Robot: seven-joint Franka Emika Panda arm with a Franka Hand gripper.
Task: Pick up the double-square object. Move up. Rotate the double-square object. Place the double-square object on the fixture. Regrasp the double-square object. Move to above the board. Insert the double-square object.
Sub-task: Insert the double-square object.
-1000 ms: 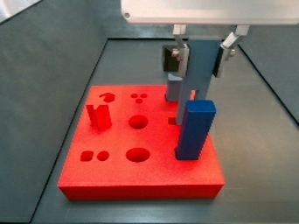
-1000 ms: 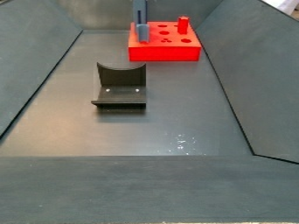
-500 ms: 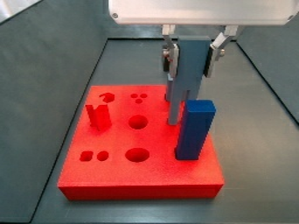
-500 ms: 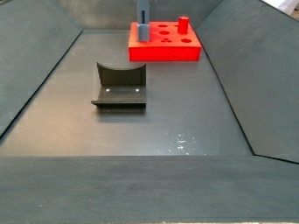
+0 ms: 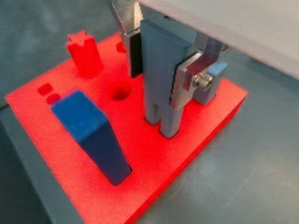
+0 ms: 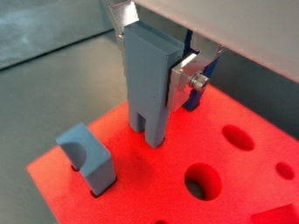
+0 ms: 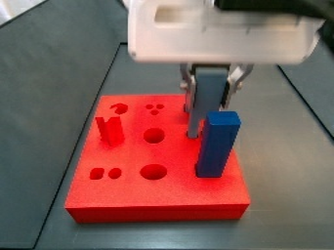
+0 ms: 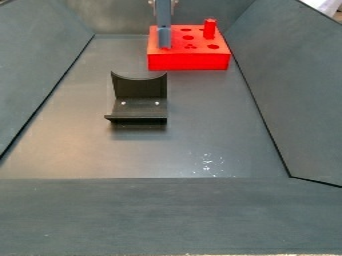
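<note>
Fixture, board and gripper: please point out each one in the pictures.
fixture [image 8: 136, 98]: side view, on its dark curved top.
board [image 7: 131, 195]: side view, bare red top face near the front edge.
gripper [image 6: 158, 74]: wrist view, midway between the fingertips, shut on the bar.

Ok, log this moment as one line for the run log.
phase: insert | claw: over board, shut on double-square object | object: upright, lower end in board holes | fixture: empty, apart

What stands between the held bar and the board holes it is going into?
Nothing visible does. The gripper holds the bar upright over the board, its lower end in the holes. The blue block and the red peg stand off to the sides.
</note>
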